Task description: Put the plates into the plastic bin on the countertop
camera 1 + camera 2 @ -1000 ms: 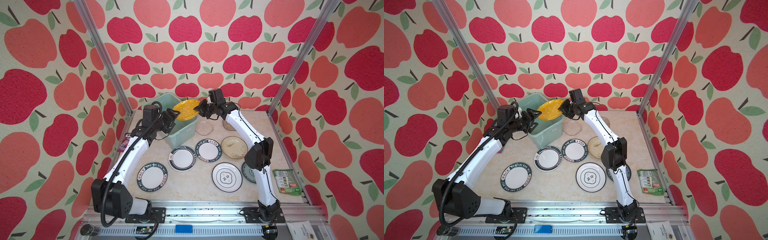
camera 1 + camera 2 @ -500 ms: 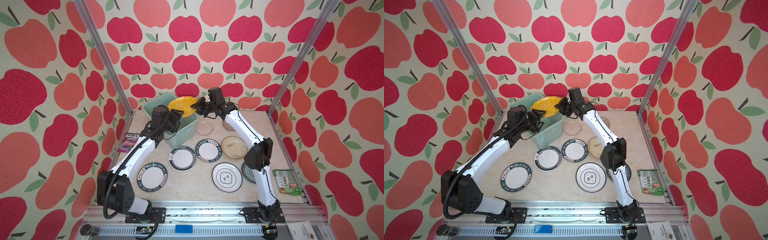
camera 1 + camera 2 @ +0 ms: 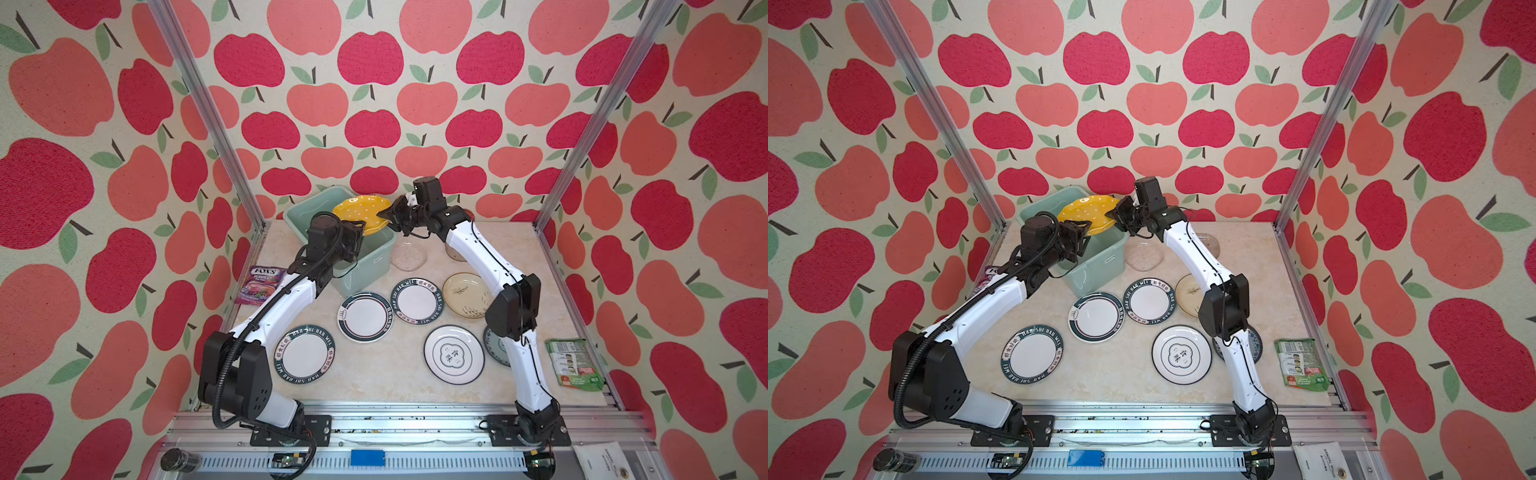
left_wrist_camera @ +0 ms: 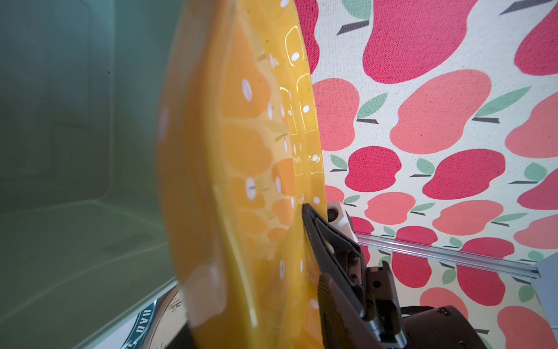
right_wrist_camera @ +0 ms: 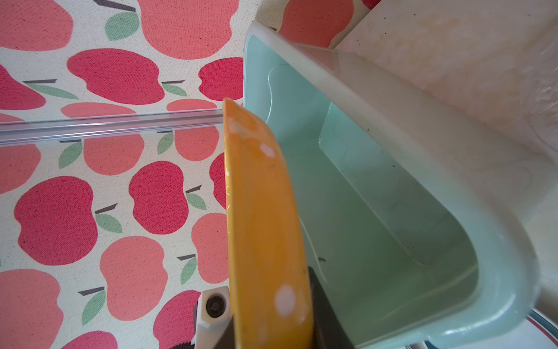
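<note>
Step in hand, by my read: lowering the yellow plate (image 3: 360,212) into the plastic bin (image 3: 368,266). The plate hangs tilted over the bin's open top, not yet inside. Your right gripper (image 3: 383,216) is clamped on its rim; the right wrist view shows the edge pinched btwn two black fingers. Your left gripper (image 3: 358,228) sits at the plate's opposite, nearer edge. Can't tell whether it has hold or is only close.

To do it well, don't let two arms pull against each other on a rigid plate; settle which one carries it. Go low edge first, stay clear of the bin's rolled rim, and let go only near the floor. The bin looks empty and wider than the plate, so no forcing.

Materials: the plate is glossy, hard, scalloped and white-dotted — slick under pads, prob. chips if dropped. The bin is smooth mint plastic w/ tapering walls. It's likely light, so it may slide on the polished marble-look countertop (image 3: 395,386).
</note>
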Tool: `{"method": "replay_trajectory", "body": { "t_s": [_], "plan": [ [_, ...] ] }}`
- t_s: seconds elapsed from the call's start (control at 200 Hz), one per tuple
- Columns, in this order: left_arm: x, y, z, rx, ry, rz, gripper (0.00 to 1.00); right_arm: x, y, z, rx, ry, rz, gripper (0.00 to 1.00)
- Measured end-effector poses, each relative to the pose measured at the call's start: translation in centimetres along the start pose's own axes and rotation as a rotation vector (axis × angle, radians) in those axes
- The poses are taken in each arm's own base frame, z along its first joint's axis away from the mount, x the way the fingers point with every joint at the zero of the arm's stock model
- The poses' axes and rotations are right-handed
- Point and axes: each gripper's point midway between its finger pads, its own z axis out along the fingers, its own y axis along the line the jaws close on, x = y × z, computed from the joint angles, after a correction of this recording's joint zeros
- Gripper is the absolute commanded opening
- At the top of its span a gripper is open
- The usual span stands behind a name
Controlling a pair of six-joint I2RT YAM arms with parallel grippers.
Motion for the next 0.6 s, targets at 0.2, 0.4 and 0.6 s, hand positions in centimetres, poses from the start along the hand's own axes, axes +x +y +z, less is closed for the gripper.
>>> {"method": "replay_trajectory", "body": {
  "t_s": [0.2, 0.4, 0.6],
  "plan": [
    [-0.4, -0.2, 0.3, 0.014, -0.021, -0.053, 0.30, 0.0, 0.5, 0.1, -0.021, 0.005, -0.003, 0.00],
    [-0.8, -0.6, 0.3, 0.034, -0.035, -0.082, 0.16, -0.1, 1.1, 0.1, -0.046, 0.002, -0.015, 0.00],
    [-1.2, -0.6, 0.4, 0.038, -0.051, -0.108, 0.00, -0.1, 1.1, 0.5, -0.058, 0.009, -0.020, 0.11]
  ]
}}
